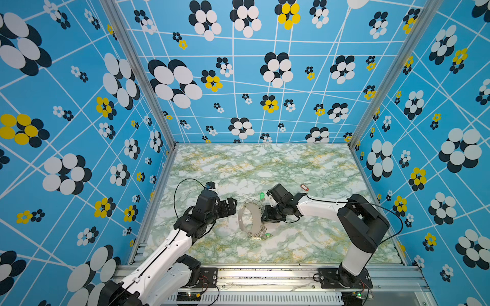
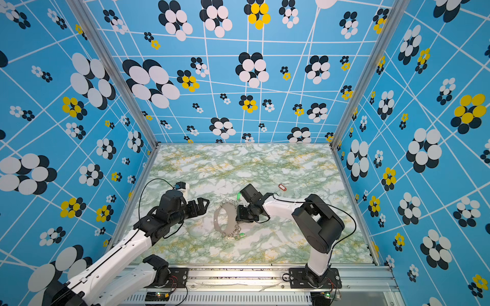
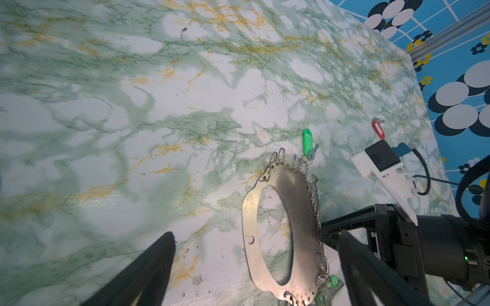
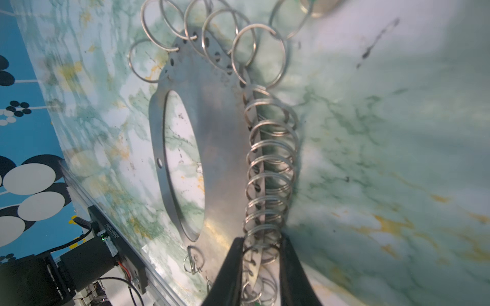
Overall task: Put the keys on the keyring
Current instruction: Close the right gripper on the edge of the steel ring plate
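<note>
Your right tool (image 4: 261, 245) sits with its jaws narrow on the keyring (image 4: 220, 132). It straddles the outer edge, with wire rings (image 4: 270, 159) bunched between the fingers (image 4: 233, 265). It looks a light hold, on rings as much as on plate. Your left tool (image 1: 232, 206) stands wide open and empty, just beside the plate's inner curve.

The keyring lies flat near the middle of the worktop (image 1: 318, 164). One green-tagged key (image 1: 262, 196) lies loose just beyond its far end. The red-tagged key (image 1: 304, 187) lies farther off, behind the right arm (image 1: 320, 206). A third key (image 1: 267, 235), also green-tagged, appears already hung at the near end.

Watch the grip: loose rings can roll between the fingers, so the plate may pivot or drop if you lift. The wrist housing (image 1: 277, 192) sits close to the loose green tag, and a swing could knock it away. The hung key may swing and tangle.
</note>
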Action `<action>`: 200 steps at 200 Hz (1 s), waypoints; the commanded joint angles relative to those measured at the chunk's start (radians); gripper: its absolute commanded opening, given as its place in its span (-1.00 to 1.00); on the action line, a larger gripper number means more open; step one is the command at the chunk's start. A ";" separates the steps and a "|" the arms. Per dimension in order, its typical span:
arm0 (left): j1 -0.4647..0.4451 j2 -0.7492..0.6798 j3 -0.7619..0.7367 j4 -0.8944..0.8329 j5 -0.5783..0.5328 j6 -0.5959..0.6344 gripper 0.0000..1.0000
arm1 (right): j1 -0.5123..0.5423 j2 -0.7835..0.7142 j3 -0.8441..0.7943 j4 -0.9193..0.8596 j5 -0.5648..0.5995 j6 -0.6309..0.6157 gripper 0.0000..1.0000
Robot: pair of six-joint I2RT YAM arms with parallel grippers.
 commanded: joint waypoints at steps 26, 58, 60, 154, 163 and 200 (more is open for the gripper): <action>-0.006 0.008 0.000 0.009 -0.013 0.008 0.94 | -0.001 -0.049 0.059 -0.211 0.075 -0.183 -0.43; -0.007 0.020 0.006 0.015 -0.010 0.004 0.94 | -0.002 -0.009 0.098 -0.242 0.066 -0.278 -0.35; -0.007 0.021 0.008 0.015 -0.011 0.004 0.94 | -0.001 -0.006 0.100 -0.243 0.066 -0.283 -0.35; -0.010 0.018 0.017 0.005 -0.017 0.008 0.94 | -0.001 0.044 0.119 -0.316 0.001 -0.445 -0.32; -0.010 0.020 0.016 0.008 -0.015 0.006 0.94 | 0.000 0.048 0.115 -0.307 -0.011 -0.448 -0.32; -0.011 0.024 0.024 0.007 -0.014 0.008 0.94 | -0.001 0.057 0.102 -0.265 -0.038 -0.452 -0.32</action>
